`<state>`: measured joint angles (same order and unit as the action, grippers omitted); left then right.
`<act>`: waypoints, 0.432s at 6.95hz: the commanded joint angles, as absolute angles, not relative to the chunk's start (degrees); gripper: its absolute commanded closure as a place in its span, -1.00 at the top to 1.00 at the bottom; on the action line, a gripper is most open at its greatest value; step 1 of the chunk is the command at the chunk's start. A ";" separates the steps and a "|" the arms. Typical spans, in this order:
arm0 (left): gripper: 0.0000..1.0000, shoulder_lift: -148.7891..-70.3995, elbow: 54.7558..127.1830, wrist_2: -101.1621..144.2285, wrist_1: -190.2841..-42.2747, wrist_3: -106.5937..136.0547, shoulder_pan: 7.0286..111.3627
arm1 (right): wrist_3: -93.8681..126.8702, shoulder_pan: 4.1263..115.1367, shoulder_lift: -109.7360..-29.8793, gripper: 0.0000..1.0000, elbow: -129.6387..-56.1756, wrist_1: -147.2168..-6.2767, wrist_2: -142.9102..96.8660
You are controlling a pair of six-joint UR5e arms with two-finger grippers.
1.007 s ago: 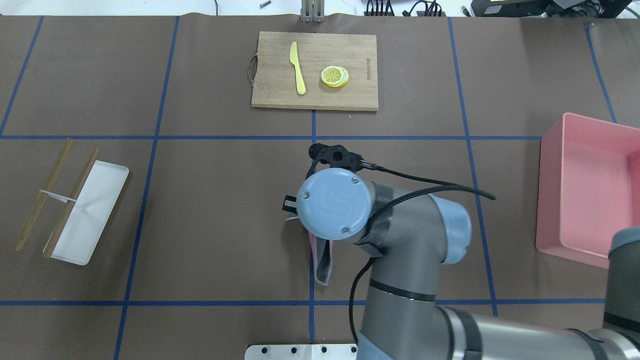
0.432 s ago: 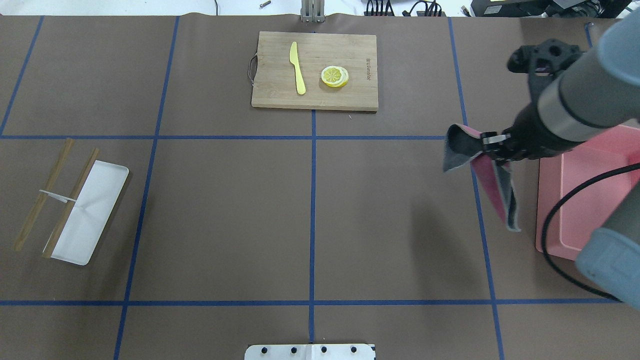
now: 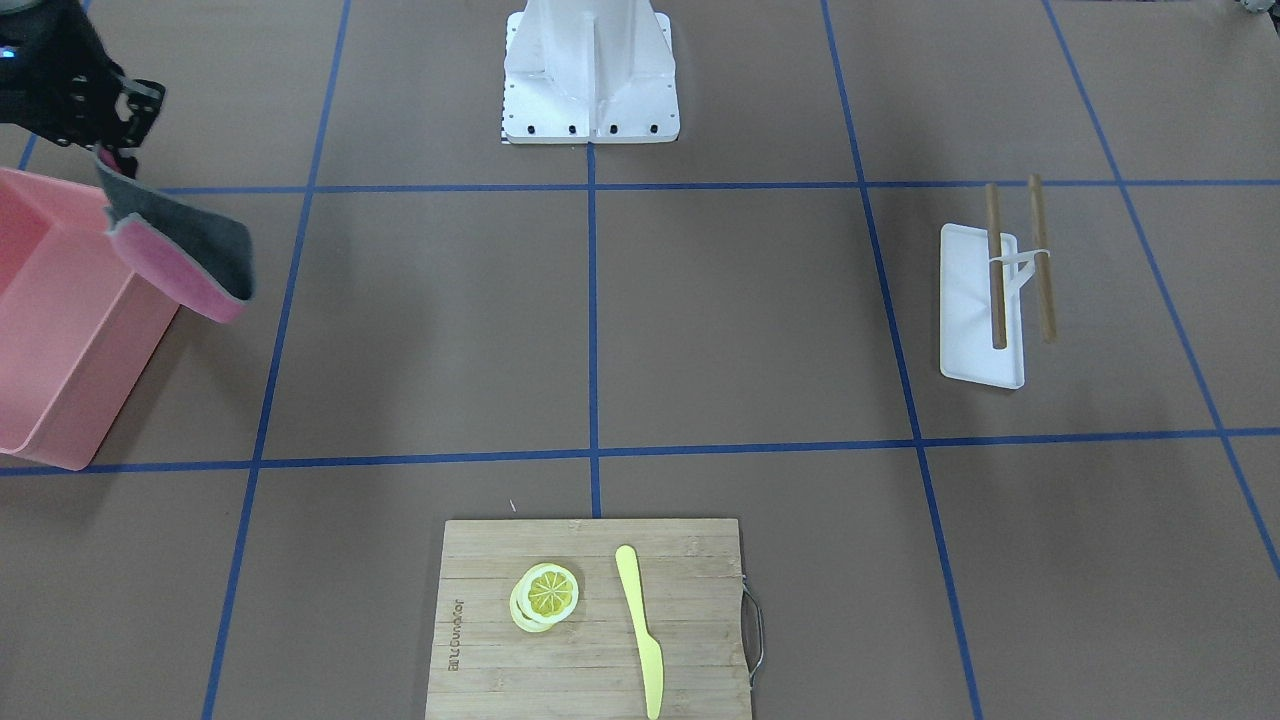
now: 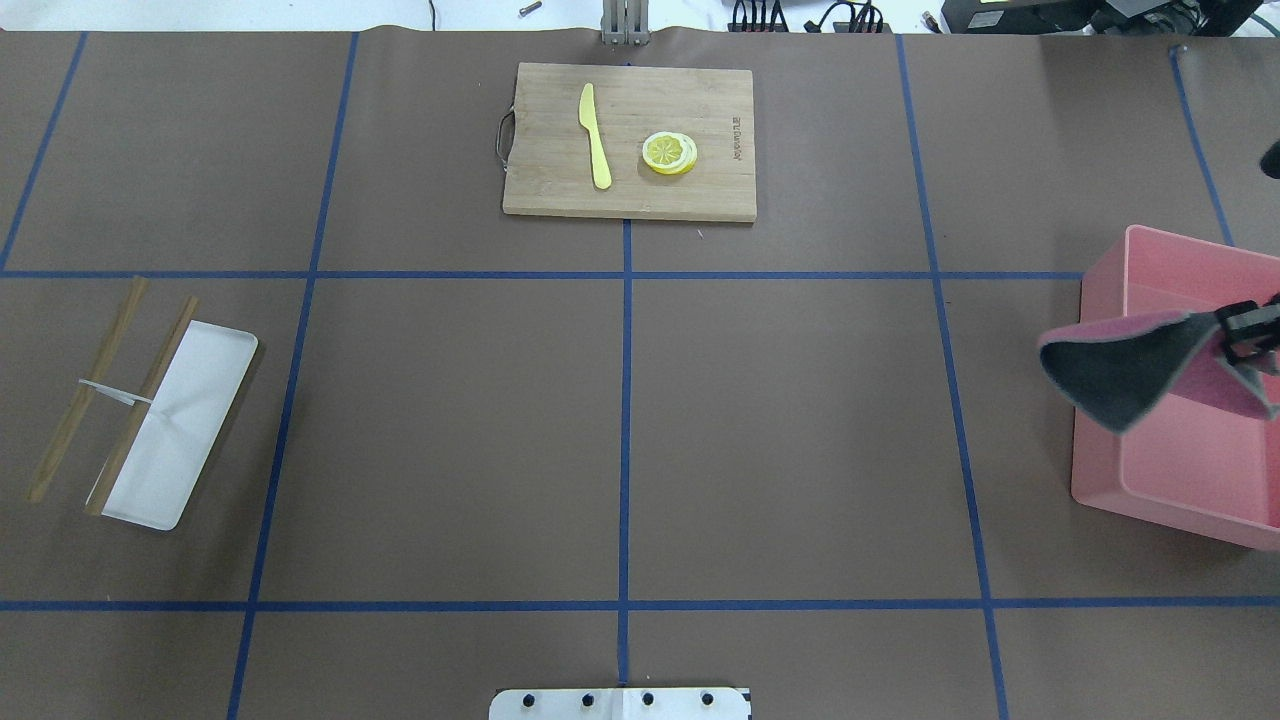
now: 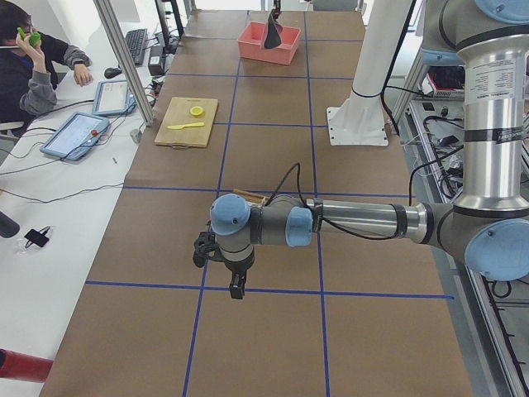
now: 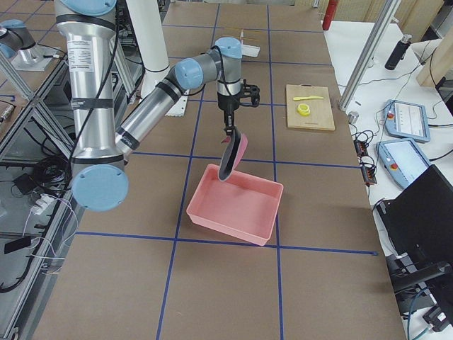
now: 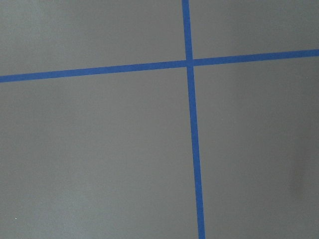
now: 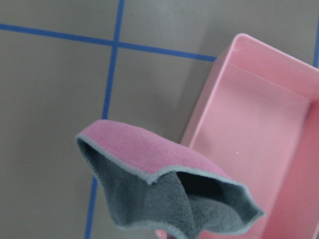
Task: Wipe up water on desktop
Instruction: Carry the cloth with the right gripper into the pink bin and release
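The desktop (image 4: pixel 450 430) is a brown surface with blue tape lines; I see no water on it. My right gripper (image 4: pixel 1248 335) is at the view's right edge, shut on a pink and grey cloth (image 4: pixel 1130 375). The cloth hangs over the near-left rim of a pink bin (image 4: pixel 1180 500). The cloth also shows in the front view (image 3: pixel 190 260) and the right wrist view (image 8: pixel 164 194). My left gripper (image 5: pixel 236 289) shows only in the exterior left view, low over the desktop. I cannot tell if it is open or shut.
A bamboo cutting board (image 4: pixel 560 190) with a yellow knife (image 4: pixel 596 135) and lemon slices (image 4: pixel 669 153) lies at the far middle. A white tray (image 4: pixel 190 420) with two wooden sticks (image 4: pixel 85 390) lies at the left. The robot's base plate (image 4: pixel 620 703) is at the near edge.
My right arm has swung from the middle of the desktop to the right with the cloth. The cloth now hangs over the pink bin's rim.
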<state>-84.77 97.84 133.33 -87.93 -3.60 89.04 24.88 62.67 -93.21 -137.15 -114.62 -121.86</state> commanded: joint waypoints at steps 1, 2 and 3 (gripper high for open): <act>0.97 -84.81 98.52 133.33 -87.89 -3.60 89.03 | 12.69 68.54 -105.34 -1.00 -134.84 -105.87 -124.36; 0.97 -84.90 98.61 133.33 -87.89 -3.60 89.03 | 12.40 68.55 -105.55 -1.00 -133.00 -104.69 -124.28; 0.97 -84.82 99.14 133.24 -87.89 -3.60 89.03 | 11.52 68.55 -105.56 -1.00 -131.93 -104.59 -124.28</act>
